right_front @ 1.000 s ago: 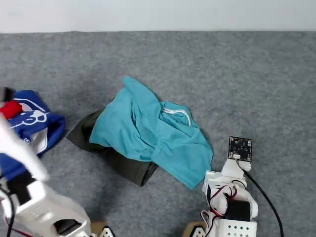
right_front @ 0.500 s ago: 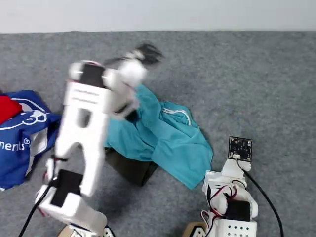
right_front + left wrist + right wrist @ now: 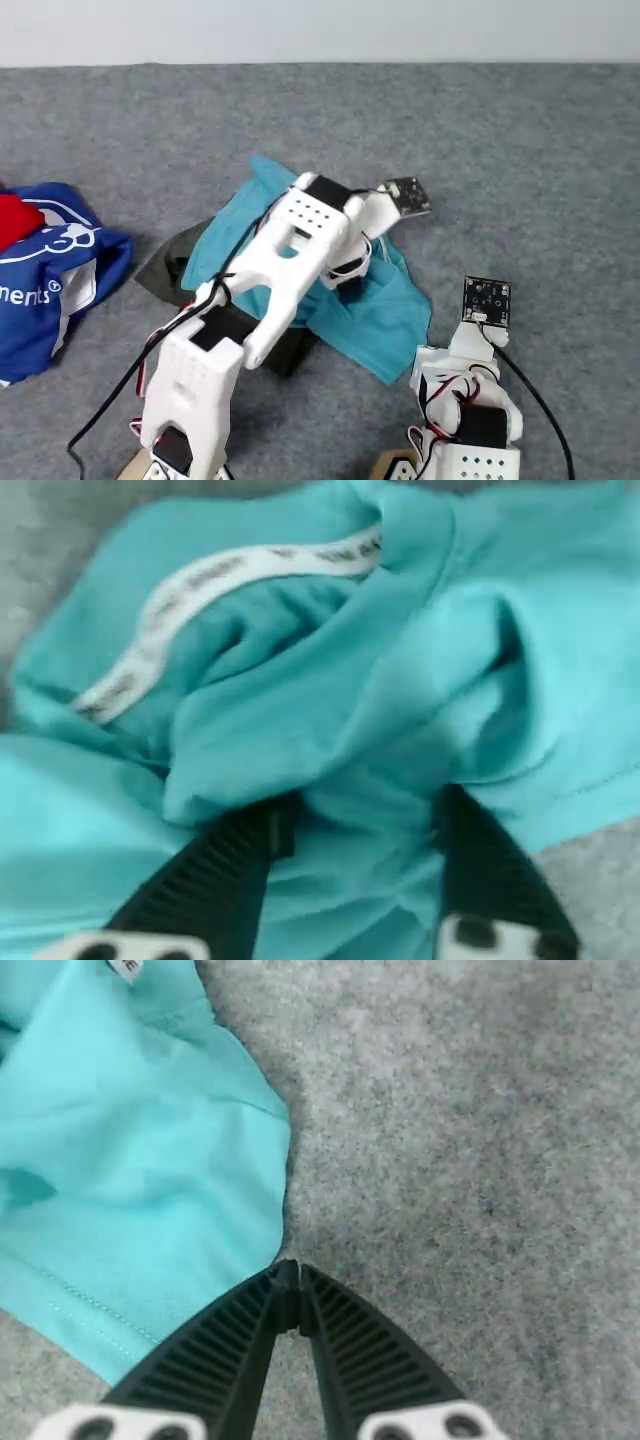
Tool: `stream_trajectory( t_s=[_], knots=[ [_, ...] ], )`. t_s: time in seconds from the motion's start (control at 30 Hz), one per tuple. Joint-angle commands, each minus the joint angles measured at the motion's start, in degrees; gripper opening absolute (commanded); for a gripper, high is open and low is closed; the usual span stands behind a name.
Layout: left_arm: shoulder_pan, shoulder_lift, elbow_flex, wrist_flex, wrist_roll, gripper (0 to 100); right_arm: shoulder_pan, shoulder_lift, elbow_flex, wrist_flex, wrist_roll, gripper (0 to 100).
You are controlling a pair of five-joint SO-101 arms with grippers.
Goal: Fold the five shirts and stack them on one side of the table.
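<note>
A crumpled teal shirt (image 3: 375,315) lies mid-table on top of a dark olive shirt (image 3: 262,342). The left arm stretches over them, and its gripper (image 3: 365,805) is open, both black fingers pressed down into the teal cloth just below the white-taped collar (image 3: 215,575). A blue printed shirt (image 3: 55,270) with something red (image 3: 18,220) on it lies at the table's left edge. The right gripper (image 3: 292,1288) is shut and empty, its tips over bare carpet beside the teal shirt's hem (image 3: 120,1160); that arm rests folded at the front right (image 3: 470,400).
Grey carpet (image 3: 520,170) covers the table, with open room at the back and right. A pale wall runs along the far edge.
The left arm has swung from the far left across the table and come down onto the teal shirt. The right arm has kept still.
</note>
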Motion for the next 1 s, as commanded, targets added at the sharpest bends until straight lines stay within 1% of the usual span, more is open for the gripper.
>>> stream_trajectory(
  t_s=[0.0,0.03,0.07,0.27,0.4,0.5,0.6,0.7,0.83,0.97],
  knots=[
    [-0.62,-0.53,-3.74,-0.88,0.09,5,-0.40,-0.40,0.79,0.13,0.53,0.9],
    [-1.05,-1.05,-4.70,-0.79,0.09,0,-0.40,-0.40,0.79,0.13,0.53,0.9],
    [-1.58,-1.93,-5.49,-0.09,0.18,1,-0.40,-0.40,0.79,0.13,0.53,0.9],
    [-6.15,-12.48,-15.08,9.93,0.35,0,-0.40,-0.40,0.79,0.13,0.53,0.9],
    [-12.75,-21.80,-21.85,13.10,1.49,0,-0.40,-0.40,0.79,0.13,0.53,0.9],
    [-20.75,-28.48,-25.71,13.01,4.84,0,-0.40,-0.40,0.79,0.13,0.53,0.9],
    [-30.15,-33.23,-29.14,12.84,5.19,0,-0.40,-0.40,0.79,0.13,0.53,0.9],
    [-40.26,-35.96,-30.64,10.55,5.19,0,-0.40,-0.40,0.79,0.13,0.53,0.9],
    [-54.51,-37.19,-30.20,4.31,5.19,0,-0.40,-0.40,0.79,0.13,0.53,0.9],
    [-66.46,-35.08,-30.20,-2.11,5.19,0,-0.40,-0.40,0.79,0.13,0.53,0.9]
  ],
)
